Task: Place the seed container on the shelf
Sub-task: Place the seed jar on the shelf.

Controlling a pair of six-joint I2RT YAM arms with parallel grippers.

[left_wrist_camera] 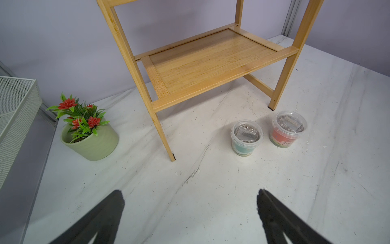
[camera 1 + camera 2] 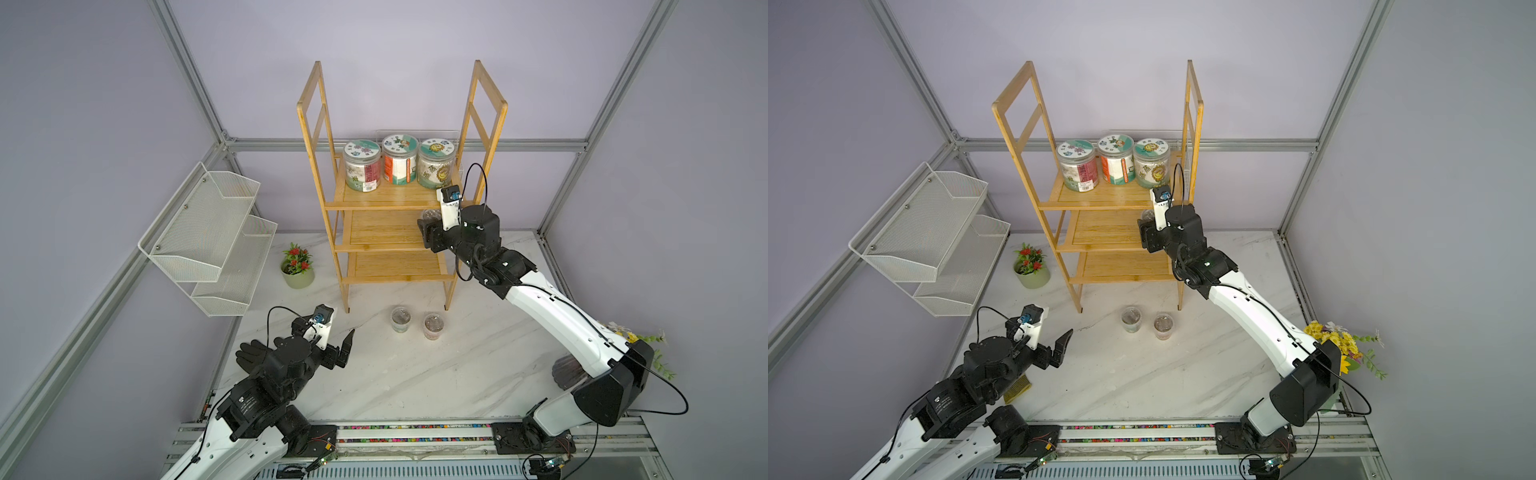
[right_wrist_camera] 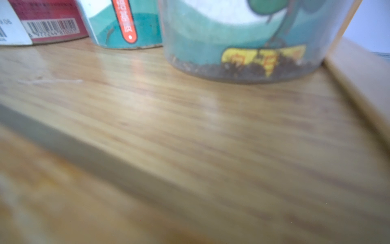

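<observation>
Top views: shelf standing far centre on counter; right fingers gripping seed container at middle tier's right end; left fingers hanging open, near left.
Left wrist: left fingers gaping; two lidded tubs sitting by the shelf's right front leg.
Right wrist: three jars standing on top tier, blurred.

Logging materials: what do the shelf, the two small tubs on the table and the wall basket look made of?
The shelf looks like bamboo, smooth with a light sheen: fine parallel grain strips show. The teal tub and red tub look like clear glossy plastic: contents show through the lids. The basket is probably white-coated metal mesh, matte: a fine grid shows.
</observation>
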